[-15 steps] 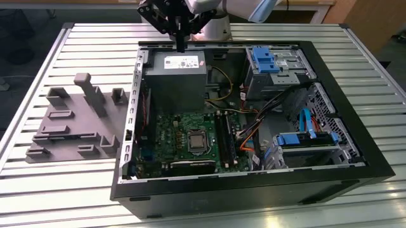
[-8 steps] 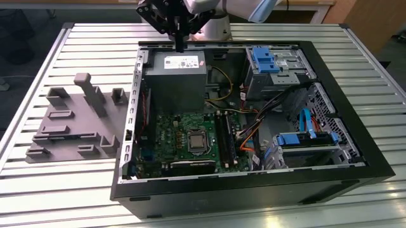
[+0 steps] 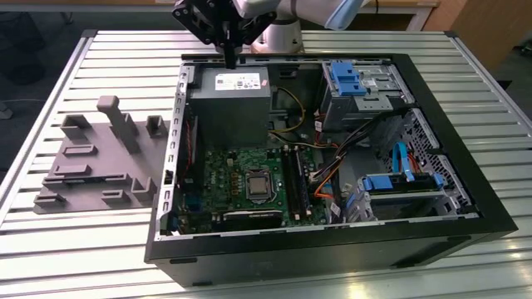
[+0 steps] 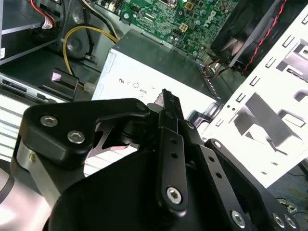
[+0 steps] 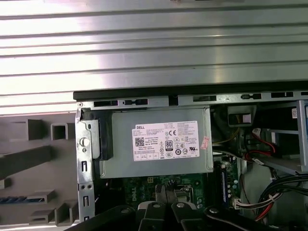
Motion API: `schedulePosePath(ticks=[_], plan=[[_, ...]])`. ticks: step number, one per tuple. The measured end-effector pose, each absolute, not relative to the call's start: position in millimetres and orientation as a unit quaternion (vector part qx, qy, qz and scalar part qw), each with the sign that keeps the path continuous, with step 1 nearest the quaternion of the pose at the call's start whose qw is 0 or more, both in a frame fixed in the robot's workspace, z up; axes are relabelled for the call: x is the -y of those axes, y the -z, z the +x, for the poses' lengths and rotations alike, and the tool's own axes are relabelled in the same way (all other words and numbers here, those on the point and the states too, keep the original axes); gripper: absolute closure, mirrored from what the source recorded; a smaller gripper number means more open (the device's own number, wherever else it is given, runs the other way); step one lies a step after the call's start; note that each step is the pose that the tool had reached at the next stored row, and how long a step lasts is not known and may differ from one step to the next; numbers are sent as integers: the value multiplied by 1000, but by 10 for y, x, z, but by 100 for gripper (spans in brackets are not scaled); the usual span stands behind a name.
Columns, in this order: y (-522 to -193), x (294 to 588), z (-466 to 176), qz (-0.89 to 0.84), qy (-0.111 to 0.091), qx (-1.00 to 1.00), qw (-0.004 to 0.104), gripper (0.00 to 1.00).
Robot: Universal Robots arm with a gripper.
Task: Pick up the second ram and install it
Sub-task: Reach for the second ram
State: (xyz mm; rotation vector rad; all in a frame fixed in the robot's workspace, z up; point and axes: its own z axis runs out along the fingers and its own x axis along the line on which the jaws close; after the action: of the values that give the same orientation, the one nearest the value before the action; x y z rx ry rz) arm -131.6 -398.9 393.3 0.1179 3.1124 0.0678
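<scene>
Black gripper (image 3: pixel 231 60) hangs above the grey power supply (image 3: pixel 228 103) inside the open computer case (image 3: pixel 332 248); jaws pressed together

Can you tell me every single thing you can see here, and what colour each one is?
table: one, silver slats, under everything.
computer case: one, black, open, in the middle of the table.
power supply: one, grey with a white label, at the case's far end.
motherboard: one, green, on the case floor.
drive brackets: two spots, bright blue, at the exterior view's right inside the case.
wires: several, orange, yellow and black, beside the motherboard.
holder: one, grey, on the table at the exterior view's left.
blue strip: one, in a holder slot; cannot tell what it is.
arm: one, pale grey, behind the case.
gripper: one, black, shut, over the case's far edge.
</scene>
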Motion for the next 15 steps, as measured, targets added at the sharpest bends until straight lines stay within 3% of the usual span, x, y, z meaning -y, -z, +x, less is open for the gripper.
schedulePosePath(ticks=[15], plan=[[-3933,3989,-1405,38,-22,-999,13,87]])
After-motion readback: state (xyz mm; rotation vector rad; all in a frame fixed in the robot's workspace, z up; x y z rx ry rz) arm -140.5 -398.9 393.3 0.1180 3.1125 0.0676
